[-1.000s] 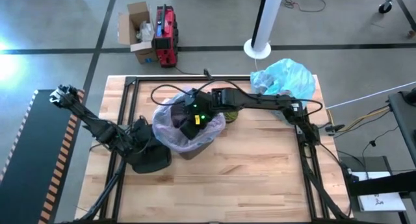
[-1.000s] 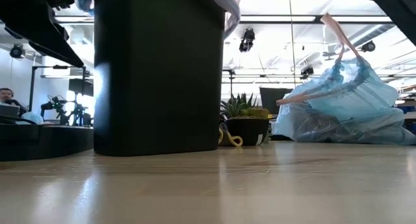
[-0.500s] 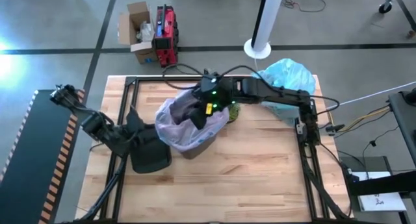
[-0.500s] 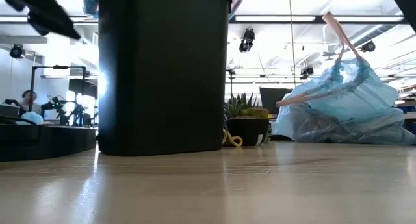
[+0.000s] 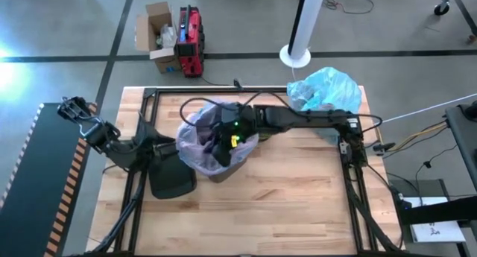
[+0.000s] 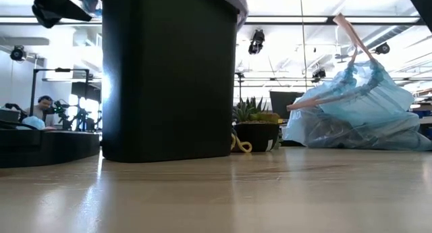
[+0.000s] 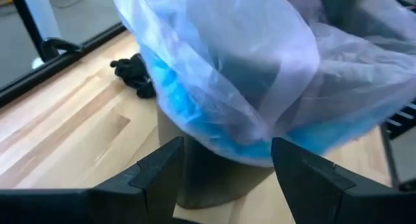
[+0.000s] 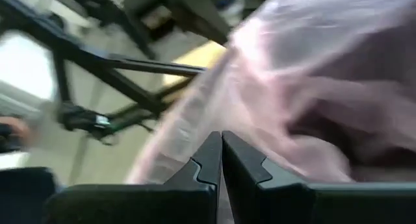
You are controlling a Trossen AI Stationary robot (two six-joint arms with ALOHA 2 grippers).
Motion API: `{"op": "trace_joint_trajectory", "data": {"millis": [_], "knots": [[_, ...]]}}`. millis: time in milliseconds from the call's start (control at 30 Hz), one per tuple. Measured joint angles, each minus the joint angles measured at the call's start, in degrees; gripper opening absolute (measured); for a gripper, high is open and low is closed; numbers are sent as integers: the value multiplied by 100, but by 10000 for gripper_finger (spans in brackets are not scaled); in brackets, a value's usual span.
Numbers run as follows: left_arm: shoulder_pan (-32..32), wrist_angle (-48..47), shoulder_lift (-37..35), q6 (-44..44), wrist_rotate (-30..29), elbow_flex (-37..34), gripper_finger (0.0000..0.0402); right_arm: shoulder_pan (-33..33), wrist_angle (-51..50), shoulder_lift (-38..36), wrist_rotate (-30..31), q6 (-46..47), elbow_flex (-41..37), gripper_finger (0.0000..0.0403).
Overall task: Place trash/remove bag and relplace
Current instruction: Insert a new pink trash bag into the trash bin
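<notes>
A black bin (image 6: 169, 78) stands mid-table with a pinkish-lilac bag (image 5: 195, 141) draped over its rim. The left wrist view shows that bag (image 7: 227, 55) with a blue band along its lower hem. My right gripper (image 5: 223, 143) reaches from the right and dips, shut, into the bin's mouth; its shut tips (image 8: 220, 146) face lilac film. My left gripper (image 5: 158, 149) waits open just left of the bin, fingers (image 7: 225, 149) apart and level with the bin wall (image 7: 214, 178). The blue-teal bag (image 5: 328, 89) sits on its bottom at the far right. Loose trash is not visible. My right gripper has its shut fingers down among the lilac bag's film (image 8: 286, 87) inside the bin's mouth, coming from above and the right. Whether it pinches a layer or only presses against the film, I cannot tell.
A small potted plant (image 6: 255, 125) stands just beyond the bin toward the right, with the blue-teal bag (image 6: 358, 111) farther right. A dark flat object (image 5: 173, 181) lies left of the bin near my left arm. Bare wood lies along the near edge.
My right gripper rose out of the bin toward the far edge, drawing lilac film with it, then came back down into the bin's mouth. My left gripper rose a little.
</notes>
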Motion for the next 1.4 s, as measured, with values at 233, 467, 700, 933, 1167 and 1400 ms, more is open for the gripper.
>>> {"op": "trace_joint_trajectory", "data": {"millis": [233,467,700,933,1167,1400], "knots": [[2,498,453,-103,-239,-164,217,51,2184,-211,-385,176,-837,0],[2,874,821,-182,-379,-172,217,-34,3117,-1255,-323,-383,-1471,0],[79,1044,1286,-155,-735,-274,217,-41,3155,-2842,648,-888,-2917,0],[332,1910,1842,255,-1236,-290,217,169,3194,-4313,1488,-776,-4536,0],[475,2326,2176,656,-727,-166,217,295,3499,-5336,1672,-179,-5887,0],[351,-101,1885,89,1267,793,217,581,3792,-5735,1794,-96,-6478,0]]}}
